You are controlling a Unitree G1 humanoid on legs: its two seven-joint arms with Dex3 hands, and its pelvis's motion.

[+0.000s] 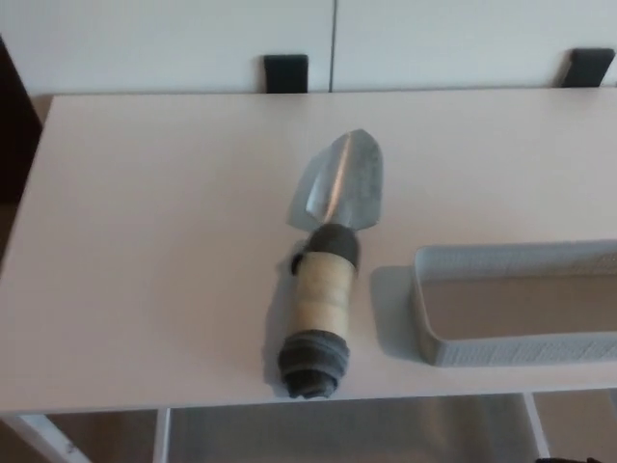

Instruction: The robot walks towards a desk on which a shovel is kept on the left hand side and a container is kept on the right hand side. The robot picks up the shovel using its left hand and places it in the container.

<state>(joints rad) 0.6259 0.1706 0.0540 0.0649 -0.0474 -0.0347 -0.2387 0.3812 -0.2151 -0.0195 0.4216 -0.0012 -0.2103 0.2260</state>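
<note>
Head view: the shovel (330, 275) lies flat on the white desk (154, 241), near the middle of its width. Its metal blade points toward the far edge, and its dark-capped handle end sits at the near edge. Just to its right, apart from it, stands the grey mesh container (516, 349), cut off by the picture's right border. Neither robot hand shows in this 1 view, so how they are held cannot be told, nor how the shovel lies relative to them.
</note>
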